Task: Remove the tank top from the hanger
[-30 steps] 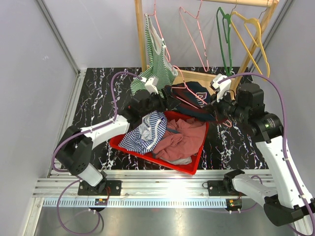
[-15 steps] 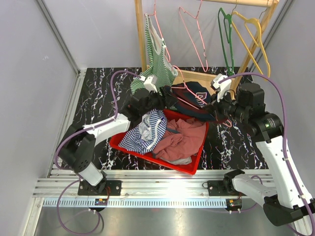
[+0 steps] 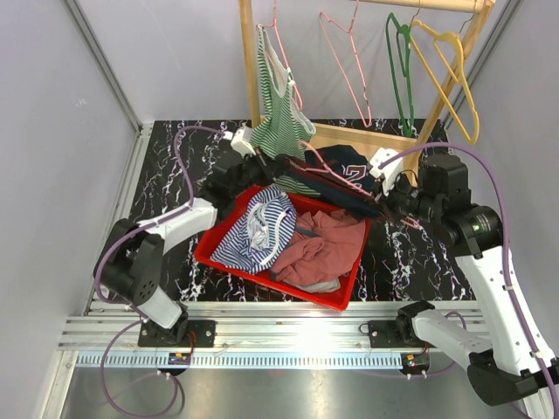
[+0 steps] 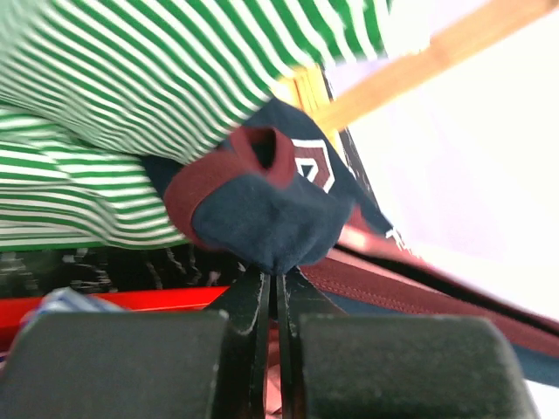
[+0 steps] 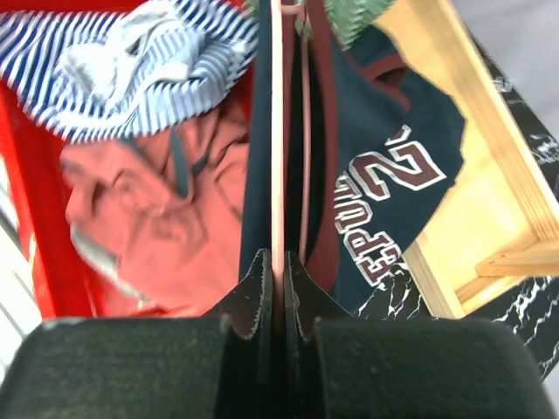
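The tank top (image 3: 348,166) is navy with maroon trim and white-edged lettering, draped over a pink wire hanger (image 3: 325,164) above the red bin's far edge. In the left wrist view my left gripper (image 4: 275,279) is shut on a bunched fold of the tank top (image 4: 262,223). It sits at the garment's left end, just below the green striped top (image 3: 281,113). My right gripper (image 5: 278,260) is shut on the pink hanger's (image 5: 276,131) wire, with the tank top (image 5: 397,157) hanging beside it. From above, the right gripper (image 3: 393,201) holds the garment's right end.
A red bin (image 3: 225,260) holds a blue-and-white striped garment (image 3: 260,225) and a salmon one (image 3: 327,249). The wooden rack (image 3: 371,137) stands behind, carrying the green striped top and empty pink (image 3: 345,61), green (image 3: 400,61) and yellow (image 3: 456,70) hangers.
My left gripper has shut on the tank top's fabric and drawn back to the left and away, stretching the garment. The right gripper keeps its hold on the hanger and has barely moved.
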### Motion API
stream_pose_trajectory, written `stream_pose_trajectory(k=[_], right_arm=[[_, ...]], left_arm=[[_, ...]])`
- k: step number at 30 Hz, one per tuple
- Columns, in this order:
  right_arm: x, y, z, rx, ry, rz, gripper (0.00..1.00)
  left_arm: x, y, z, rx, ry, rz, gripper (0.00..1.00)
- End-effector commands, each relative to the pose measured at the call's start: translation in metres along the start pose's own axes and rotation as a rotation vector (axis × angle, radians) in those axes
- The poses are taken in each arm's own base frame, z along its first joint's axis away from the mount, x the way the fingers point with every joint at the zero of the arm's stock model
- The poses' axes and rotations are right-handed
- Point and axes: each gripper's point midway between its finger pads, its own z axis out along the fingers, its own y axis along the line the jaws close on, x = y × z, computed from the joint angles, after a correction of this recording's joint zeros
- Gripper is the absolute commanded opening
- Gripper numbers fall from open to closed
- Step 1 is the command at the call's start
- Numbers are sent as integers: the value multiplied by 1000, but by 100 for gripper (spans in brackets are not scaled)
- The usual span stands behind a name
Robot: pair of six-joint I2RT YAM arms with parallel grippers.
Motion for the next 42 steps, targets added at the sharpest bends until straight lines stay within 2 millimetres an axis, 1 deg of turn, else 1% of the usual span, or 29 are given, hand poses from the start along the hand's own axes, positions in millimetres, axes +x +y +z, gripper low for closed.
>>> stream_pose_trajectory(k=[1,3,5,6,8,9,10,11,15,18,21,22,24,25,26,28,29,30,31,33,34,35,36,37,38,39,40,41,42], right_arm=[[7,16,-20,-74,5,-134,0],[-2,18,-27,-91,-23,-144,0],[-8,20,-32,-100,-37,-143,0],[-17,19,-36,-97,-58,-153,0],[-23,21,-41,-107,-71,-151,0],[-31,20,-44,-103,-87,-156,0],[-35,22,-46,-112,-95,-159,0],[-42,22,-51,-110,-113,-165,0],[-55,25,-57,-135,-140,-171,0],[-55,18,-54,-106,-131,-158,0],[-51,12,-46,-83,-122,-129,0],[-52,7,-43,-65,-125,-126,0],[-50,3,-39,-46,-116,-102,0],[-51,-3,-37,-19,-115,-100,0],[-50,-5,-36,-8,-113,-96,0],[-50,-13,-34,26,-106,-85,0],[-49,-14,-33,32,-101,-84,0],[-48,-16,-31,38,-97,-83,0],[-46,-18,-29,45,-89,-87,0],[-40,-19,-23,37,-73,-94,0],[-38,-18,-22,29,-70,-102,0],[-34,-15,-19,12,-61,-109,0],[-31,-15,-17,2,-54,-132,0],[-29,-12,-15,-19,-51,-140,0],[-26,-10,-14,-34,-43,-153,0],[-24,-5,-13,-68,-41,-187,0],[-23,-2,-12,-88,-39,-203,0],[-25,1,-14,-108,-45,-223,0],[-26,6,-13,-153,-54,-262,0]], left_arm=[[-36,30,-15,-85,-99,-14,0],[-36,41,-16,-99,-85,-23,0],[-31,48,-17,-115,-72,-25,0],[-30,49,-17,-115,-70,-24,0],[-22,53,-14,-115,-45,-31,0],[-20,54,-13,-114,-37,-32,0],[-17,57,-12,-118,-27,-35,0],[-16,57,-12,-114,-21,-35,0],[-15,56,-12,-107,-20,-26,0],[-17,49,-13,-80,-16,-14,0],[-20,37,-16,-28,-16,5,11],[-18,35,-18,-23,-13,9,25],[-20,28,-24,3,-24,25,39],[-21,26,-27,10,-29,30,46],[-23,23,-31,24,-40,37,55],[-24,15,-42,52,-53,58,61],[-22,11,-45,71,-50,69,66],[-18,12,-50,72,-48,75,68],[-24,3,-57,94,-69,109,69],[-25,-3,-66,120,-83,152,71],[-33,-13,-73,147,-117,212,72],[-36,-20,-77,170,-128,251,73],[-38,-22,-81,178,-145,288,77],[-47,-31,-86,206,-186,380,80],[-51,-45,-95,252,-214,447,82],[-54,-49,-101,275,-241,563,88],[-57,-57,-106,309,-266,646,90],[-51,-67,-111,367,-253,727,91],[-52,-70,-113,392,-262,846,91]])
